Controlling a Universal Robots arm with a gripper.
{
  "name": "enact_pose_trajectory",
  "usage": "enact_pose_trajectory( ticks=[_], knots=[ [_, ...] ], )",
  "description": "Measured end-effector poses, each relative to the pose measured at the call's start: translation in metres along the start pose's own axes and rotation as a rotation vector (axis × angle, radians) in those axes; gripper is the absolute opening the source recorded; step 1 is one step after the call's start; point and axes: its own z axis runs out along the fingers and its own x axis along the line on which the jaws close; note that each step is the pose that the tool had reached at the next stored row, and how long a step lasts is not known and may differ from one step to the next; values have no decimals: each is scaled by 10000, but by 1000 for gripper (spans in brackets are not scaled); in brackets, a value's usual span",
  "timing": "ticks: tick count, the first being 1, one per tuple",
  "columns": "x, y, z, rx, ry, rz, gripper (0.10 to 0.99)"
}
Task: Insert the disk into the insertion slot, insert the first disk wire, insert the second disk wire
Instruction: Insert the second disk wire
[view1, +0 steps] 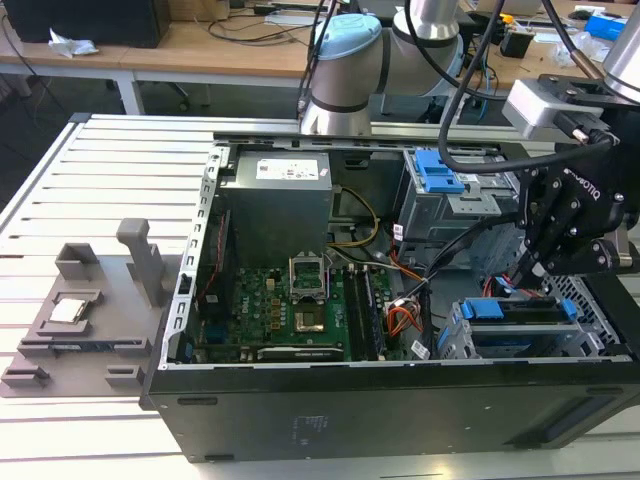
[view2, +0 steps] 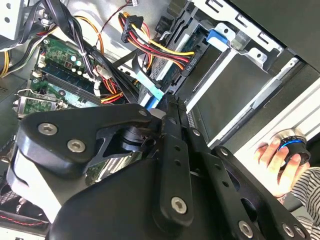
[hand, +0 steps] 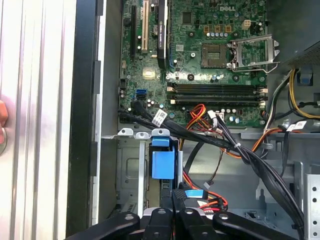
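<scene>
The claw (hand: 173, 195) is seen closed together beside a blue wire plug (hand: 193, 194), just above the disk (view1: 500, 312) seated in the insertion slot (view1: 452, 342) — the plug could be skewed, or the loose cables (hand: 240, 150) beyond snagged.

Matt black end effector (view1: 530, 272), blue plastic latch (view1: 437, 170), ribbed metal table (view1: 110, 180).

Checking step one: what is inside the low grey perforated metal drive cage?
The disk's bright blue plastic carrier sits inside the cage. The cage's metal covers most of the disk itself.
</scene>
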Motion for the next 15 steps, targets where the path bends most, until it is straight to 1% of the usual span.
enact_pose_trajectory(
  ticks=[2,5,6,7,9,12,15],
  knots=[
    [0,0,0,0,-1,0,275],
    [0,0,0,-1,-3,-1,275],
    [0,2,1,0,-5,2,341],
    [-1,9,3,-1,-5,28,341],
    [-4,20,33,-16,-18,240,341],
    [-19,18,80,-32,-36,485,341],
    [-65,16,118,-41,-45,611,341]
  ],
)
